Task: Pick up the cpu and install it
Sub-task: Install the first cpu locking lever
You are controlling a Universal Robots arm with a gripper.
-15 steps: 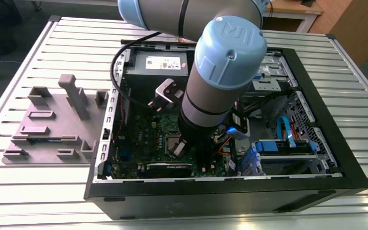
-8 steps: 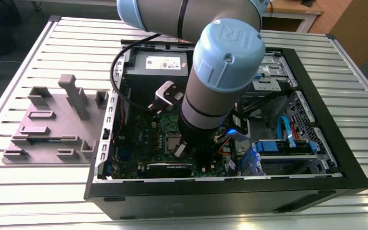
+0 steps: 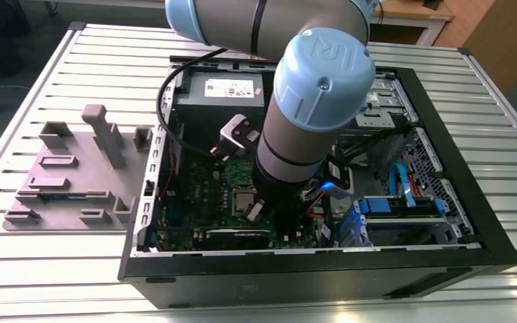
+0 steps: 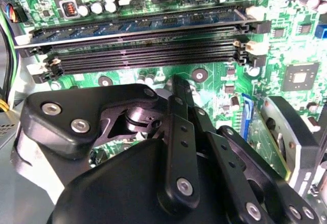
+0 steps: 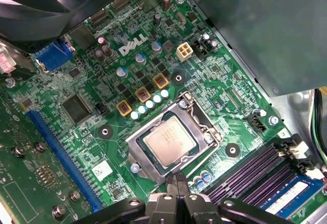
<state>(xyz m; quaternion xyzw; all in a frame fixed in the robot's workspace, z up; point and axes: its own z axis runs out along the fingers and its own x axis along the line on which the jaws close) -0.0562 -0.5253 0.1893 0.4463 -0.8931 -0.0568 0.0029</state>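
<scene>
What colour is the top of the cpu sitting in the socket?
Pale silvery metal; the cpu shows best in the first wrist view.

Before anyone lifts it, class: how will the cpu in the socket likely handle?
The cpu looks like a thin, flat metal-topped square, so probably stiff and light. Its smooth top may be slippery. It sits recessed in the socket frame, leaving little edge to grip.

The cpu (image 5: 169,140) shows a pale silvery top inside a duller grey metal frame (image 5: 191,124), on a bright green circuit board (image 5: 110,137) dotted with silver-capped parts and small orange-brown squares. A long blue slot (image 5: 61,155) crosses the board, and the memory slots (image 4: 148,47) are black. The gripper (image 5: 176,183) is matt black with silver screw heads. The arm (image 3: 317,101) is grey with light blue caps, above a black computer case (image 3: 456,175) on a ribbed silver table (image 3: 52,262).
</scene>
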